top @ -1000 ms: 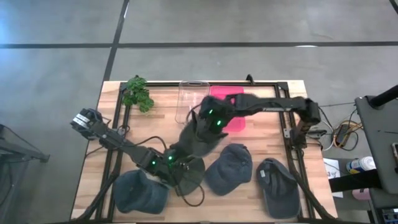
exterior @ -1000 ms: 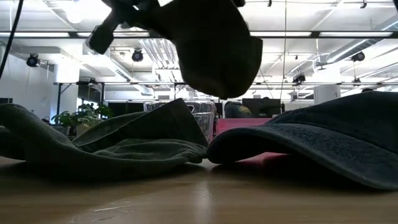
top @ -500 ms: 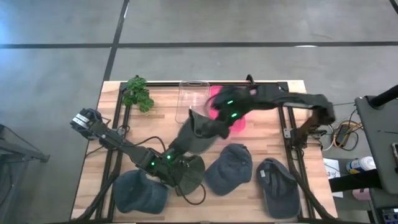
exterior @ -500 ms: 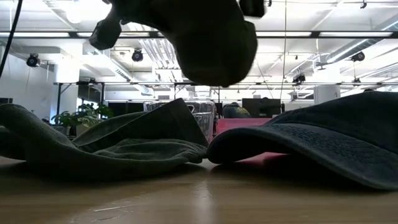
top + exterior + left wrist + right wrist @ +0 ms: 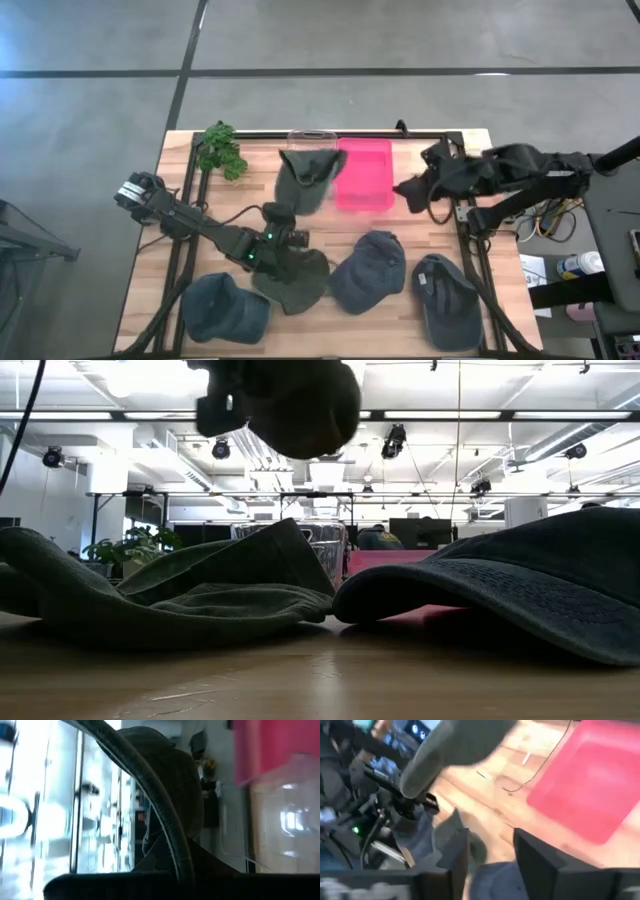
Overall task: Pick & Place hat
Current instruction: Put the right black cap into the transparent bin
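Note:
An olive hat [image 5: 308, 172] hangs in the air over the clear container [image 5: 310, 140], with my left gripper [image 5: 290, 212] shut on its near end. The low view shows it high up as a dark bundle [image 5: 300, 400]. A second olive hat [image 5: 298, 282] lies flat on the table under the left arm. My right gripper [image 5: 412, 190] stands open at the table's right, beside the pink tray [image 5: 365, 175], with nothing between its fingers [image 5: 455, 855]. My left gripper holds the olive hat by its near end [image 5: 296, 200], coming level from the table's near left. In the left wrist view the hat's corded rim [image 5: 165, 820] runs down into the fingers; the contact itself is hidden. The hat is lifted clear and reaches toward the far edge.
Three blue caps lie along the near edge: one at the left [image 5: 225, 305], one in the middle [image 5: 368, 270], one at the right [image 5: 445, 300]. A small green plant [image 5: 222, 150] stands at the far left corner. A black frame [image 5: 470, 230] borders the table.
My right gripper has opened, let go of the olive hat and drawn back up toward the table's right edge. The hat, earlier stretched between both grippers, now hangs from the left gripper alone and has swung toward the far edge, over the clear container. My left gripper has rolled.

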You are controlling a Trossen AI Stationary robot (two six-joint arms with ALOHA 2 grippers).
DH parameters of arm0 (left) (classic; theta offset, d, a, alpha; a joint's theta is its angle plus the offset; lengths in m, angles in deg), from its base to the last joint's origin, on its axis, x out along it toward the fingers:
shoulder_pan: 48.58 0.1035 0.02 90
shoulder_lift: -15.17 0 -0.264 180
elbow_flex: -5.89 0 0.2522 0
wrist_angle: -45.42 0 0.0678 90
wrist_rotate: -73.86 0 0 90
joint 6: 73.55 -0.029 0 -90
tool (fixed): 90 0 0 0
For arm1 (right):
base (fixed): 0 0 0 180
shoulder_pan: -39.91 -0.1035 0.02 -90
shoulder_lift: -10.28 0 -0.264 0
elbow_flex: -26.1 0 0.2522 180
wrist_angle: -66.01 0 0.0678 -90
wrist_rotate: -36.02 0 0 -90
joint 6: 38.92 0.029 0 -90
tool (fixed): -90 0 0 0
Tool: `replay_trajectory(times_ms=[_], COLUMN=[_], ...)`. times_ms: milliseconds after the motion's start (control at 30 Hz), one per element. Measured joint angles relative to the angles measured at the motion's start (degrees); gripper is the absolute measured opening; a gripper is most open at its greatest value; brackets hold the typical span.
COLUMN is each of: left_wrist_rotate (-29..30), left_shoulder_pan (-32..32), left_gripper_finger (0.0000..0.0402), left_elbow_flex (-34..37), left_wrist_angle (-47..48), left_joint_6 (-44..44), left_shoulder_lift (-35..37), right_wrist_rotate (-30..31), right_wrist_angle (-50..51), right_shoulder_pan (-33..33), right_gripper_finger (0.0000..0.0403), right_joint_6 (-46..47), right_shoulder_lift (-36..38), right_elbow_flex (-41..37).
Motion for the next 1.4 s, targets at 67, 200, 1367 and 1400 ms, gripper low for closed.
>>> replay_trajectory(times_ms=[67, 200, 1367, 1400], left_wrist_rotate=[0.2, -6.0, -89.5, -92.4], left_shoulder_pan=[1.6, 3.8, 15.8, 16.7], left_gripper_finger=[0.0007, 0.0007, 0.0007, 0.0007], left_elbow_flex=[0.0, 0.0, -2.8, -2.8], left_wrist_angle=[-2.9, -11.1, -68.7, -68.7], left_joint_6=[2.0, 7.9, 24.3, 27.0], left_shoulder_lift=[0.0, 0.4, 19.4, 19.6], right_wrist_rotate=[3.6, 9.6, 12.8, 12.3], right_wrist_angle=[-5.6, -19.8, -49.2, -49.2], right_shoulder_pan=[-1.3, -1.4, -7.0, -7.0], right_gripper_finger=[0.0184, 0.0214, 0.0221, 0.0221], right_joint_6=[3.5, -0.1, -62.5, -63.8], right_shoulder_lift=[0.5, 0.6, 8.8, 7.9], right_elbow_flex=[-4.6, -12.2, -14.4, -13.8])
